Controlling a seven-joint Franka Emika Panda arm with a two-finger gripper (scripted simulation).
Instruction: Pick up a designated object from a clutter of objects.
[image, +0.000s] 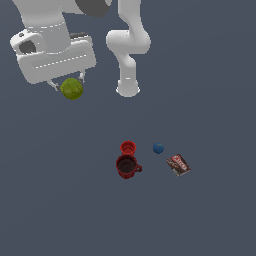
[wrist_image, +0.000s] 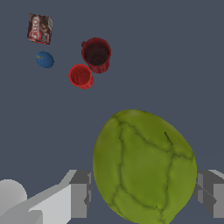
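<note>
The designated object, a yellow-green lumpy fruit (image: 72, 89), hangs high in the air at the exterior view's upper left, held between the fingers of my gripper (image: 67, 83). In the wrist view the fruit (wrist_image: 144, 166) fills the space between the two grey pads (wrist_image: 81, 194), which press on its sides. The rest of the clutter lies far below on the floor: a small red cup (image: 128, 147), a dark red mug (image: 128, 166), a blue ball (image: 158, 148) and a brown-red flat packet (image: 179, 165).
The arm's white base column (image: 128, 85) stands at the back, to the exterior view's right of the gripper. The wrist view shows the mug (wrist_image: 96, 54), cup (wrist_image: 81, 76), ball (wrist_image: 44, 59) and packet (wrist_image: 40, 29) grouped together on the dark floor.
</note>
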